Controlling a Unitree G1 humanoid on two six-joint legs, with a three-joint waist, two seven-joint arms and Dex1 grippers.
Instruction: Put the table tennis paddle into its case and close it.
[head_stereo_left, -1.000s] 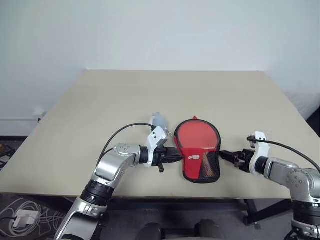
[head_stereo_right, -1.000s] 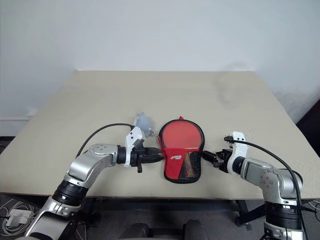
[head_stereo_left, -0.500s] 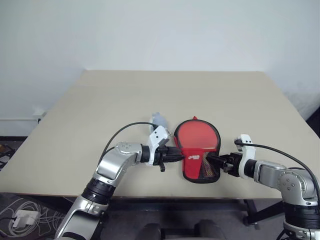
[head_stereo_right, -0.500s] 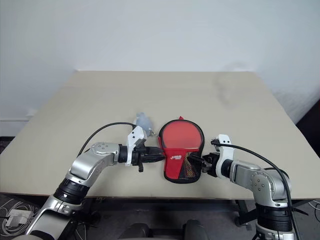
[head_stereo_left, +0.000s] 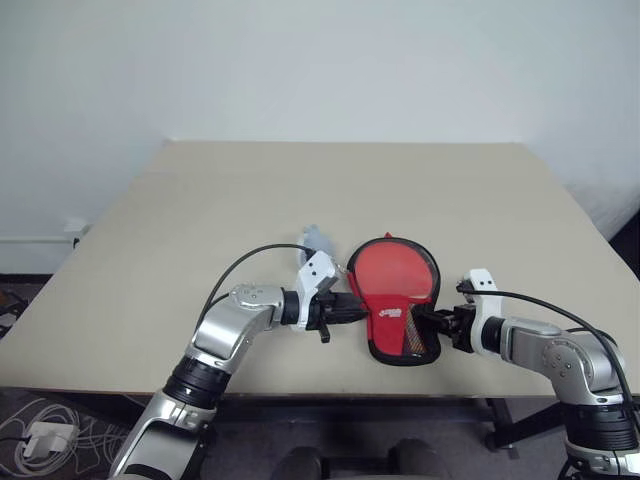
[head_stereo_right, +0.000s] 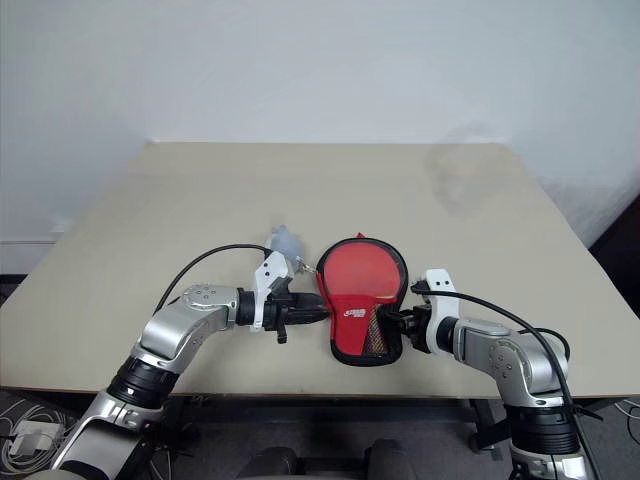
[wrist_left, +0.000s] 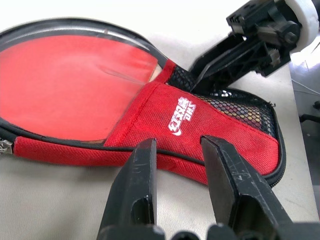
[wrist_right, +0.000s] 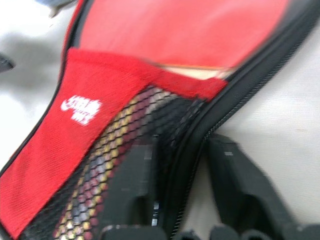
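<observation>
Paddle seated in open case; both grippers at the case's handle end.

The table tennis paddle (head_stereo_left: 394, 271) lay inside the case (head_stereo_left: 401, 333), red face visible through its clear window, near the front of the table (head_stereo_left: 200, 220). The left gripper (wrist_left: 177, 165) straddled the case's red edge, fingers slightly apart, seemingly pinching it. The right gripper (wrist_right: 182, 175) had its fingers either side of the black zip trim beside the mesh patch (wrist_right: 120, 165); whether clamped, I could not tell. Risk, in my judgement: a thin fabric pinch could slip, or a pull could drag the whole case and shift the paddle instead of closing the flap. A white logo (wrist_left: 182, 116) was printed on the red panel; its lettering could not be read reliably.
</observation>
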